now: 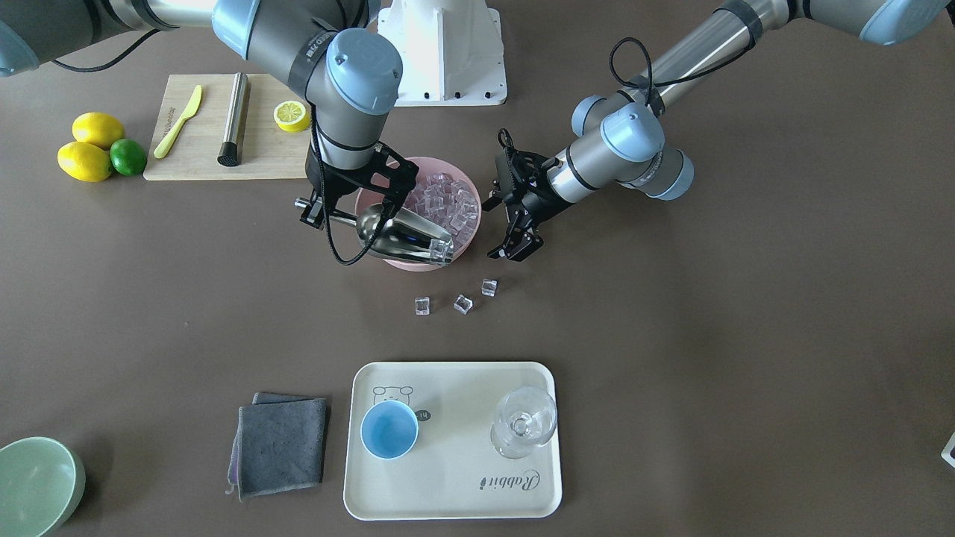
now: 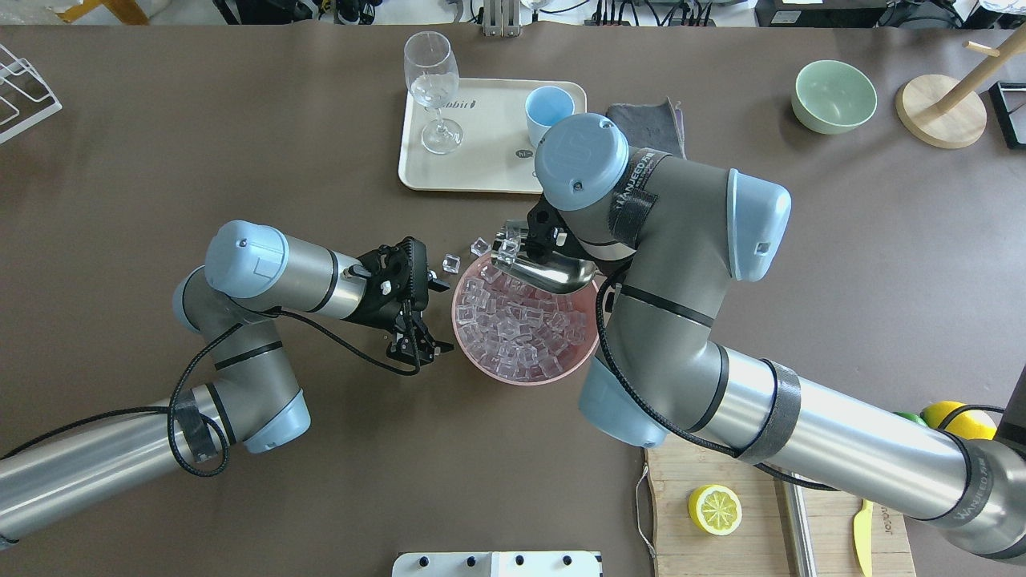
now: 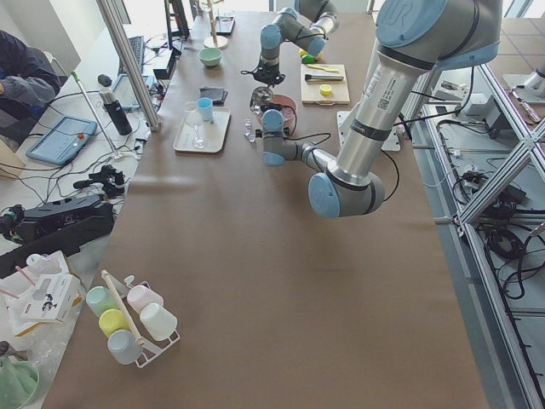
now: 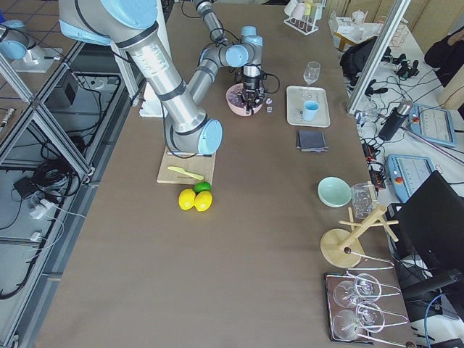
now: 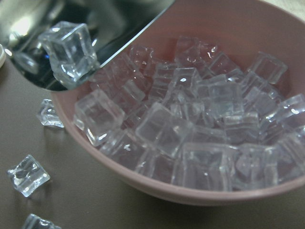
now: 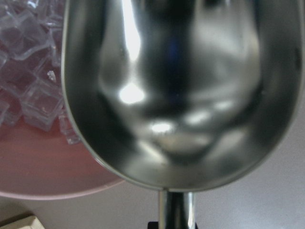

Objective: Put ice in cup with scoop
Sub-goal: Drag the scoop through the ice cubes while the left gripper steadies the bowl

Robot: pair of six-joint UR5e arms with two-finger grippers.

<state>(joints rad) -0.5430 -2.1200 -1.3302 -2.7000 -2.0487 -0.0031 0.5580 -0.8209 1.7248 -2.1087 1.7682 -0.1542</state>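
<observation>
My right gripper [image 1: 326, 212] is shut on the handle of the steel scoop [image 1: 403, 237]. The scoop lies tilted over the tray-side rim of the pink bowl [image 1: 418, 262]. A clear cube sits at the scoop's lip [image 5: 69, 47]; the trough [image 6: 181, 95] is bare near the handle. The bowl holds many ice cubes [image 2: 521, 328]. My left gripper [image 1: 498, 227] is open and empty beside the bowl, apart from it. Three loose cubes [image 1: 463, 303] lie on the table between bowl and tray. The light-blue cup [image 1: 389, 431] stands upright on the cream tray [image 1: 462, 492].
A clear stemmed glass [image 1: 524, 421] stands on the tray beside the cup. A grey cloth [image 1: 282, 444] lies next to the tray. A pale green bowl [image 1: 33, 485] sits at a corner. A cutting board [image 1: 201, 160] with a knife, a rod and half a lemon lies behind my right arm.
</observation>
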